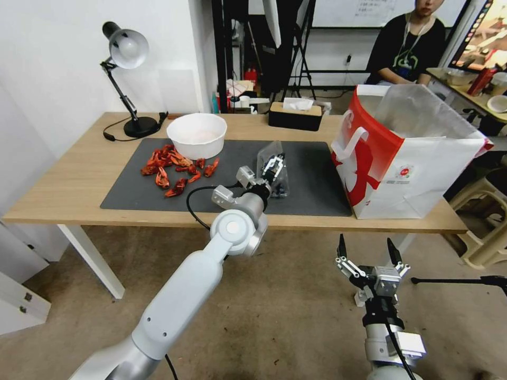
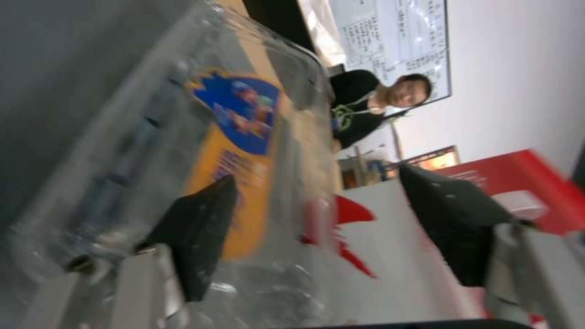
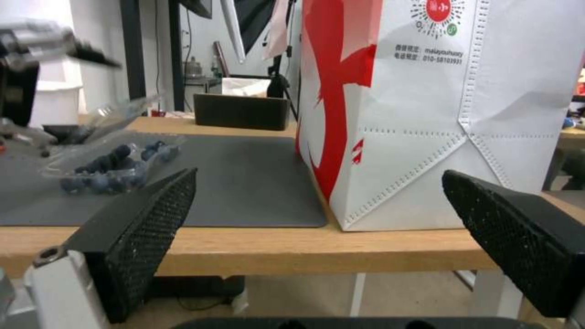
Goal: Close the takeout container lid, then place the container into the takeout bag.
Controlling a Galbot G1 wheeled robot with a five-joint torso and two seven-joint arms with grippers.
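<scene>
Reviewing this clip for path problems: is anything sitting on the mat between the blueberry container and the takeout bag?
Nothing visible: bare grey mat separates the takeout container, under the left gripper, from the takeout bag. The tissue box sits farther back.

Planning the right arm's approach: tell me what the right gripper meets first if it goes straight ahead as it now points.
Judging by the right wrist view, the open right gripper points at the table edge, with the takeout bag right behind; depth is unclear.
</scene>
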